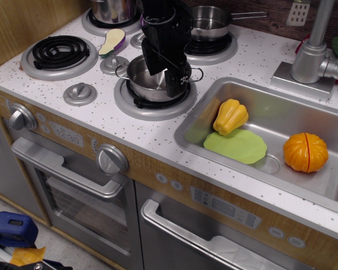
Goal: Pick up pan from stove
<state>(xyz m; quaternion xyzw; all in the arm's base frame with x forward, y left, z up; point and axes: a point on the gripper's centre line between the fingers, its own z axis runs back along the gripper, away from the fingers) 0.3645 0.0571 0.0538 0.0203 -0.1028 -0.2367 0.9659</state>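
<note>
On the front right burner of the stove [101,121] sits the pan [148,81] — small, shiny, wire loop handles at both sides. Gripper [168,77] is down over it, one finger inside the bowl, one near the right rim; jaws look narrow, but whether they clamp the wall I cannot tell. To do it well: get the rim squarely between the pads, squeeze firm, lift straight up — steel is slick, a tilt could slip it.

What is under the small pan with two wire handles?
The pan sits on the front right burner of the stove; its silver ring and some black coil show. The claw covers part of the pan's inside.
</note>
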